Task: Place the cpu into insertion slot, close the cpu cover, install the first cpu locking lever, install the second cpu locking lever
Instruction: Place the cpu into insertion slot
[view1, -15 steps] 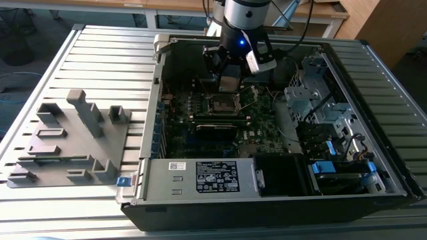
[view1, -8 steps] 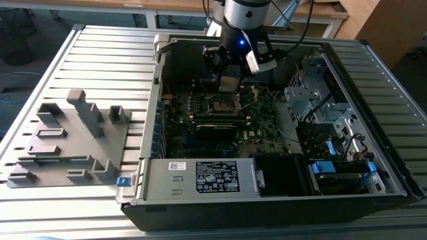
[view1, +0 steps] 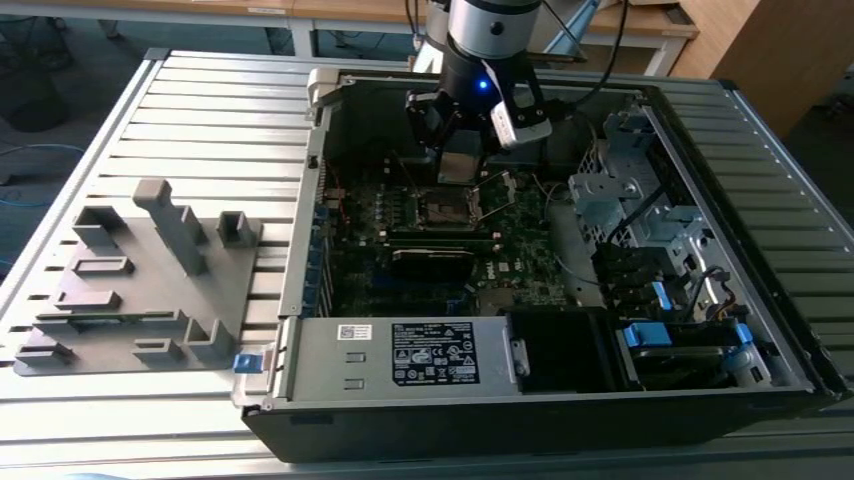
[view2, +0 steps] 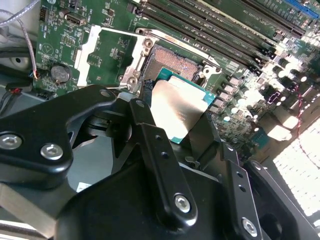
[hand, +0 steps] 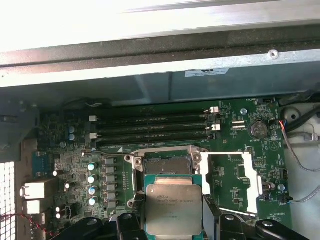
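The cpu (hand: 173, 205), a flat square chip with a dull silver top, is held edge-on between the black fingers of my gripper (hand: 173, 222). It hangs tilted just above the insertion slot (hand: 167, 165), a dark square socket with a metal rim on the green board. The second wrist view also shows the cpu (view2: 176, 106) in my gripper (view2: 177, 127), partly over the insertion slot (view2: 169, 62). The cpu cover (hand: 233, 183) lies swung open beside the socket; it is the silver frame (view2: 107, 49) in the second wrist view. In the exterior view my gripper (view1: 461, 168) hovers above the insertion slot (view1: 447, 208).
The board sits inside an open computer case (view1: 304, 180). Long black memory slots (hand: 152, 128) run beside the socket, with a coin cell (hand: 258, 129) and loose wires (hand: 300, 150) near the cover. A power supply (view1: 414, 355) and drive cage (view1: 627, 200) flank the board. A grey fixture (view1: 134, 280) lies outside the case.
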